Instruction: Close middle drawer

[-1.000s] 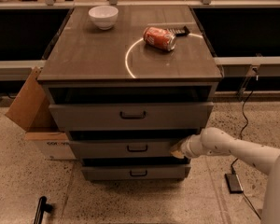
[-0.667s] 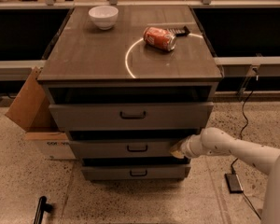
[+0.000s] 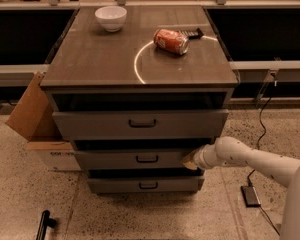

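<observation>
on the speckled floor nearest the camera, a black bar-shaped object (image 3: pixel 45 223) is seen at lower left, and a small dark box (image 3: pixel 250 195) with a thin cable (image 3: pixel 261 115) at lower right. a smooth, white, rounded arm (image 3: pixel 255 160) is reached in from the right edge. at its end the gripper (image 3: pixel 192 159), a tan tip, is set against the right end of the middle drawer (image 3: pixel 115 160); whether it is wide or narrow cannot be told.

the middle drawer is found in the grey cabinet, between the bottom drawer (image 3: pixel 115 185) and the top drawer (image 3: pixel 100 125). its long axis is laid left to right across the view, and its flat, low front panel is turned toward the camera. a small dark bar handle (image 3: pixel 147 159) is fixed at the panel's centre. a dark gap is shown above the panel, so the drawer is not fully shut. the top drawer, with a taller and wider front, is pulled out further, and its dark inside is exposed under the cabinet top (image 3: pixel 90 59).

to the left of the cabinet, a brown cardboard box (image 3: pixel 32 116) with a raised flap is placed on the floor, just beside the drawers.

the cabinet top is a flat, matte, grey-brown slab with a fine grain, and a thin pale arc (image 3: pixel 136 64) is drawn or reflected on it. further back, an orange can (image 3: pixel 171 41) is laid on its side, with a small black object (image 3: pixel 193 33) just behind it. at the far left, a round white bowl (image 3: pixel 111 18) is stood upright.
</observation>
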`<state>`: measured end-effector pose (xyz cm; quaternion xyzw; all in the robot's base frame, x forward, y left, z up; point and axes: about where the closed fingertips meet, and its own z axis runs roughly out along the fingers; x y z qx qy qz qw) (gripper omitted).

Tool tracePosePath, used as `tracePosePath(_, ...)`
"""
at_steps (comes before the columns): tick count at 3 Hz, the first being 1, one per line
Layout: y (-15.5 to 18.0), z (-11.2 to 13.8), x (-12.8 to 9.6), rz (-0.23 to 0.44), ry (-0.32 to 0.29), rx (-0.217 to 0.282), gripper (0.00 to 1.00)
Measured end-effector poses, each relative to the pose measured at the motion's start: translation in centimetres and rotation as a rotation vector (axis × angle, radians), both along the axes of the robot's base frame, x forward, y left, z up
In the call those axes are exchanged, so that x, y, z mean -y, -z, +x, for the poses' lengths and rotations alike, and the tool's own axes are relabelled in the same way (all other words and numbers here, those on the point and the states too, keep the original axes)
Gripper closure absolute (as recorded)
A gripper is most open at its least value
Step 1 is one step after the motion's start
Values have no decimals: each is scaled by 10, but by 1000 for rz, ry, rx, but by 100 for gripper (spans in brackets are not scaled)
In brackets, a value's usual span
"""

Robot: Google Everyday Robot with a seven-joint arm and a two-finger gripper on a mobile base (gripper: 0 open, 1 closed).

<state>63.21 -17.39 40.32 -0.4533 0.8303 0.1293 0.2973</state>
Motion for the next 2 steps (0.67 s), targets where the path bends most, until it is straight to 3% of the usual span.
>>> tracePosePath(2, 0, 0, 0, 0, 0, 0, 100)
